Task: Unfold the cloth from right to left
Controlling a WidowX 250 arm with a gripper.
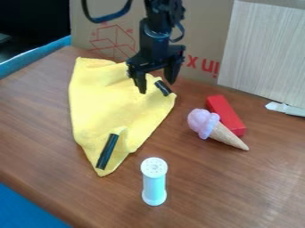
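Looks like the grab step imo, gripper (157, 88) jaws spread wide at the right corner of the yellow cloth (110, 102), so next it should pinch and peel left.

No whole word can be read. At the far edge of the bench (35, 120), the brown cardboard (202, 26) bears large red lettering (203, 64), low down, just above where it meets the bench. Farther left on the same cardboard, small red marks (129, 31) sit around a red line drawing (113, 41), too small to make out.
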